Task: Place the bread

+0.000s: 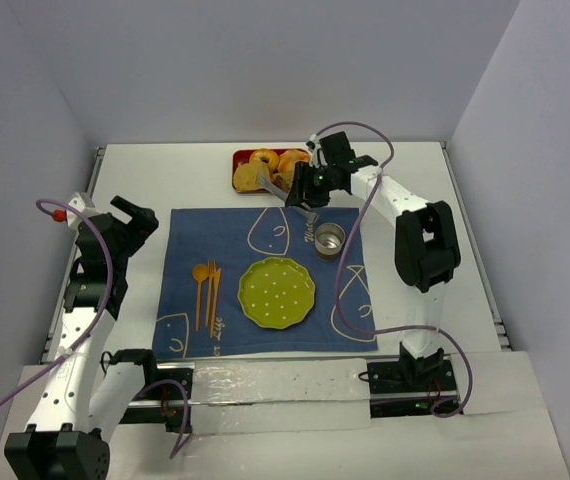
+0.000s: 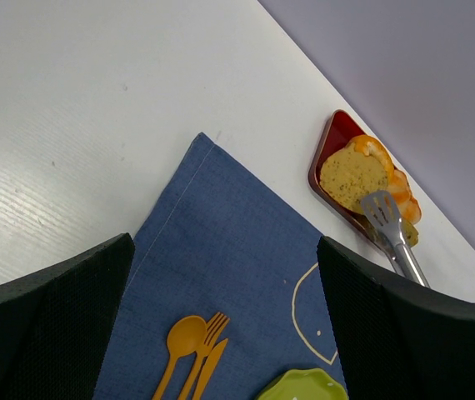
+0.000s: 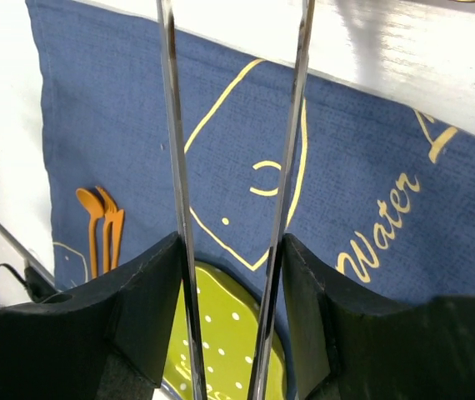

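The bread [image 2: 352, 175], a flat tan slice with a browner crust, lies in the red tray [image 2: 325, 142] at the back of the table, also seen from above [image 1: 248, 177]. My right gripper [image 1: 313, 186] is shut on a pair of metal tongs [image 1: 275, 190], both arms pressed between its fingers [image 3: 150, 275]. The tong tips [image 2: 381, 210] rest at the bread's right edge; I cannot tell whether they pinch it. My left gripper [image 1: 135, 218] hangs open and empty above the bare table left of the mat.
A blue mat [image 1: 215, 240] carries a green plate [image 1: 277, 292], orange cutlery [image 1: 206, 285] and a metal cup [image 1: 330, 239]. Glossy orange buns [image 1: 287, 162] share the red tray with the bread. Walls close in the back and sides.
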`<state>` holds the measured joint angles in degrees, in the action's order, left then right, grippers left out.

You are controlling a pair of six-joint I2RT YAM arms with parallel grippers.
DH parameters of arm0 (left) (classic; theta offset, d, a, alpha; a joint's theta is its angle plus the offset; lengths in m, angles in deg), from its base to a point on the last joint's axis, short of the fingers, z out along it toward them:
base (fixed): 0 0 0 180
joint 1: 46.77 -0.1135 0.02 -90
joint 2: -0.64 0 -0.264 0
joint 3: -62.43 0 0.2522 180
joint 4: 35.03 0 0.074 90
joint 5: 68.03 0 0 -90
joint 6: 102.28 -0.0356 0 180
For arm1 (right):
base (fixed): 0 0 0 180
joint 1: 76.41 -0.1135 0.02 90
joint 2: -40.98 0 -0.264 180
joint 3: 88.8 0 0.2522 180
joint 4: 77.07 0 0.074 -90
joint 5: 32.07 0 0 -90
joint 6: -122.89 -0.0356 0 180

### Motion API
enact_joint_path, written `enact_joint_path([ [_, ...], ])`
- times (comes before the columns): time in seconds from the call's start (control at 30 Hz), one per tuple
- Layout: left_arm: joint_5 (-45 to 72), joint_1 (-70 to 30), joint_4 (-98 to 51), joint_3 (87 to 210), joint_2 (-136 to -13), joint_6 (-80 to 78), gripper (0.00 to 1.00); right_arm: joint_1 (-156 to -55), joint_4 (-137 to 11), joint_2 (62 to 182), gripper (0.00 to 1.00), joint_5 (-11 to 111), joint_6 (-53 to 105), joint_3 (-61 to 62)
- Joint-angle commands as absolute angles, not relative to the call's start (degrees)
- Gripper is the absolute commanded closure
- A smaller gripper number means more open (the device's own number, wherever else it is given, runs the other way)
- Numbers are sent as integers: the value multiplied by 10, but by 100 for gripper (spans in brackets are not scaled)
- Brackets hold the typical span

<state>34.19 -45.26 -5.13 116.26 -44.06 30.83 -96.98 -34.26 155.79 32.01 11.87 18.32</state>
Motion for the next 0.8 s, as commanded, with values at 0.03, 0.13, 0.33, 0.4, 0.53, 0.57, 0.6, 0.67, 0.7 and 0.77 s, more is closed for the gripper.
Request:
enact_joint_path([
  [0.03,349,-452,-58,1166,-439,312,1,-964,-387,1565,58,292,100,217],
  [0.13,349,-452,-58,1166,-440,312,1,-962,-391,1564,64,296,91,217],
  [0.33,346,-452,-59,1166,-443,312,1,-962,-398,1562,74,305,85,208],
  [0.4,345,-452,-59,1166,-442,312,1,-962,-399,1560,80,306,85,205],
  [0.53,341,-452,-61,1165,-443,312,1,-962,-421,1532,95,291,90,180],
  [0.57,340,-452,-61,1166,-443,312,1,-962,-427,1523,95,288,92,174],
  [0.6,339,-452,-61,1166,-443,312,1,-961,-431,1510,96,285,96,166],
  [0.67,336,-452,-64,1165,-443,311,1,-962,-439,1482,100,274,102,144],
  [0.7,335,-452,-65,1165,-442,311,1,-962,-444,1467,100,267,102,141],
  [0.77,326,-452,-69,1162,-442,311,1,-963,-460,1415,100,256,99,90],
])
